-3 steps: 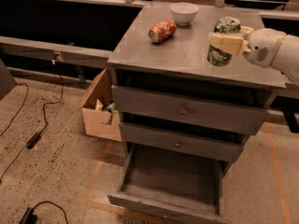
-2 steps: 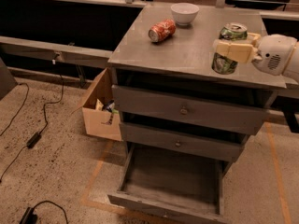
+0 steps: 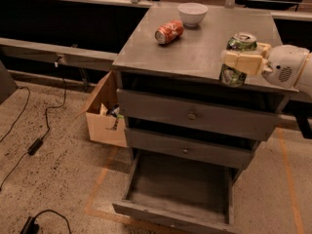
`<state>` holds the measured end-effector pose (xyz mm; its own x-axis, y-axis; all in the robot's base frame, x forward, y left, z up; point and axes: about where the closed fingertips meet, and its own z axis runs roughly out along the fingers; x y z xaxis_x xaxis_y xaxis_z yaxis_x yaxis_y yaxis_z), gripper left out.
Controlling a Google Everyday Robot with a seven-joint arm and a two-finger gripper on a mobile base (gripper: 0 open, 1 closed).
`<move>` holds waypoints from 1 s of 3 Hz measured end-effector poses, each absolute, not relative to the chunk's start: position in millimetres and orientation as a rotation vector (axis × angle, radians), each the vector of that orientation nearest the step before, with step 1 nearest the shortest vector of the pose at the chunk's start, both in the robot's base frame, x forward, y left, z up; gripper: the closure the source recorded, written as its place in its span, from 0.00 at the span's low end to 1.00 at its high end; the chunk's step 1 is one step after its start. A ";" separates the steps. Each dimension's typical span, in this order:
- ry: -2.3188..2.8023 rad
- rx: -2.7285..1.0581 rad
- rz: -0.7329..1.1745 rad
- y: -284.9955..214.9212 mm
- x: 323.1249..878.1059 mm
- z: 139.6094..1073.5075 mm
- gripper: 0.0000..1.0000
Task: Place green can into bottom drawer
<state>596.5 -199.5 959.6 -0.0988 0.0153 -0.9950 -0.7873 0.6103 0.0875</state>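
The green can has a silver top and stands upright at the front right of the grey cabinet's top. My gripper comes in from the right and is shut on the can, its cream fingers wrapped around the can's middle. The can looks lifted slightly at the cabinet's front edge. The bottom drawer is pulled out far below, a wide shallow grey tray with nothing in it.
An orange-red can lies on its side and a white bowl stands behind it on the cabinet top. Two knobbed drawers are shut. A cardboard box sits left of the cabinet. Cables lie on the floor.
My gripper has carried the green can forward and slightly right, toward the cabinet top's front edge. Nothing else has moved.
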 end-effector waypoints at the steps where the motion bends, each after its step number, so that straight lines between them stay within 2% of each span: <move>1: 1.524 -0.684 0.825 -178.0 559.6 913.7 1.00; 3: 1.375 -0.910 0.815 -115.9 536.4 804.5 1.00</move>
<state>536.4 -115.9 804.5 0.0444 -0.0403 -0.9982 -0.8953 0.4416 -0.0577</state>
